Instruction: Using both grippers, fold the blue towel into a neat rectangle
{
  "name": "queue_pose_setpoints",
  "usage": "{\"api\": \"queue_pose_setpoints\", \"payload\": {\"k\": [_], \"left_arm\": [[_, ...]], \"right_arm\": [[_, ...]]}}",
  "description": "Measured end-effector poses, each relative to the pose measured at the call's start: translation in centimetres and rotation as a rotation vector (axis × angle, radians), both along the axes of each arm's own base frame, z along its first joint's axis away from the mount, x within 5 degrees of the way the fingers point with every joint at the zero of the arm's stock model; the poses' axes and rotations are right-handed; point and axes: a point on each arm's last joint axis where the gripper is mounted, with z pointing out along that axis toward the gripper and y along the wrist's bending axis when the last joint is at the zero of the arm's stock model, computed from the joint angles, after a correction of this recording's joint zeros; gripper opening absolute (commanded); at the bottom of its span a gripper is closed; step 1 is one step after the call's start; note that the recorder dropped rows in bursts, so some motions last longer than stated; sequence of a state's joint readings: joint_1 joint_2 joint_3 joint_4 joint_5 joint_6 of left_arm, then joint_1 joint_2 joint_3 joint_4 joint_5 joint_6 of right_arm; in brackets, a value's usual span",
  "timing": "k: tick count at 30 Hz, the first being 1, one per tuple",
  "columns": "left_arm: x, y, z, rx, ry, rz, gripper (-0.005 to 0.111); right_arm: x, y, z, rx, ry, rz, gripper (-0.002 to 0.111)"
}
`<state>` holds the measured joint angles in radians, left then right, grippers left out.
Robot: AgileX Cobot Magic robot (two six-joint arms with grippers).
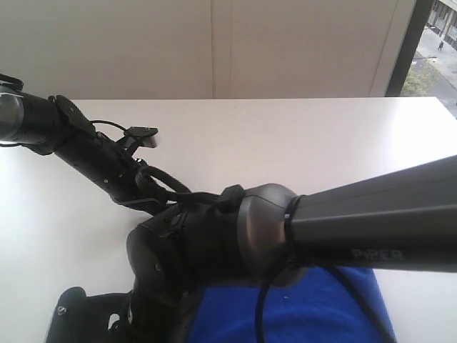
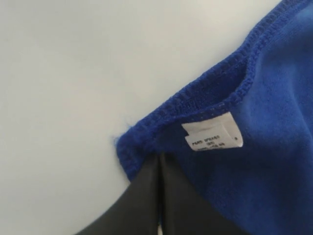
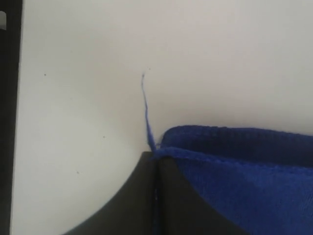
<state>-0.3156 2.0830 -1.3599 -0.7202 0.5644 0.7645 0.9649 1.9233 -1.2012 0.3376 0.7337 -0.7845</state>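
Pinching a corner apiece, evidently to carry it over into a fold, the left fingers (image 2: 142,200) are closed on the towel (image 2: 264,166) hem beside its tag (image 2: 212,131) and the right fingers (image 3: 129,196) on a corner trailing a thread (image 3: 145,105), the towel lying at the near side of the table (image 1: 300,136), mostly hidden by the right arm (image 1: 371,214).

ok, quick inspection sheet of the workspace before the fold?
Surface: white table.
Job's things: blue towel at the exterior view's bottom, partly hidden by the right arm; white tag near one corner; loose thread at another.
Clutter: nothing seen.
Grippers: left gripper shut on the tagged corner; right gripper shut on the threaded corner.
Cables: black cables loop along the arms, one crossing in front of the towel.
Surroundings: pale wall; window at right.
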Motion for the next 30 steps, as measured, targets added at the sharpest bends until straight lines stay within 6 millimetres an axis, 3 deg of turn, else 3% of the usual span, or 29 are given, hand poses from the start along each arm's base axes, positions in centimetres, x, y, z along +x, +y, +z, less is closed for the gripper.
{"api": "queue_pose_setpoints", "payload": {"k": [12, 14, 18, 21, 25, 30], "left_arm": [[0.0, 0.0, 0.0, 0.000, 0.000, 0.000, 0.000], [0.0, 0.0, 0.0, 0.000, 0.000, 0.000, 0.000], [0.0, 0.0, 0.0, 0.000, 0.000, 0.000, 0.000], [0.0, 0.0, 0.0, 0.000, 0.000, 0.000, 0.000], [0.1, 0.1, 0.1, 0.008, -0.004, -0.011, 0.000], [0.3, 0.8, 2.6, 0.017, -0.095, -0.001, 0.000]], "right_arm": [[0.0, 0.5, -0.9, 0.012, 0.001, -0.015, 0.001], [0.1, 0.5, -0.9, 0.016, -0.003, -0.017, 0.009], [0.1, 0.5, -0.8, 0.018, -0.004, -0.019, 0.042], [0.1, 0.5, -0.8, 0.017, -0.002, -0.019, 0.058], [-0.1, 0.3, -0.4, 0.004, 0.010, -0.028, 0.056], [0.4, -1.1, 3.0, -0.008, -0.103, -0.073, 0.056]]}}
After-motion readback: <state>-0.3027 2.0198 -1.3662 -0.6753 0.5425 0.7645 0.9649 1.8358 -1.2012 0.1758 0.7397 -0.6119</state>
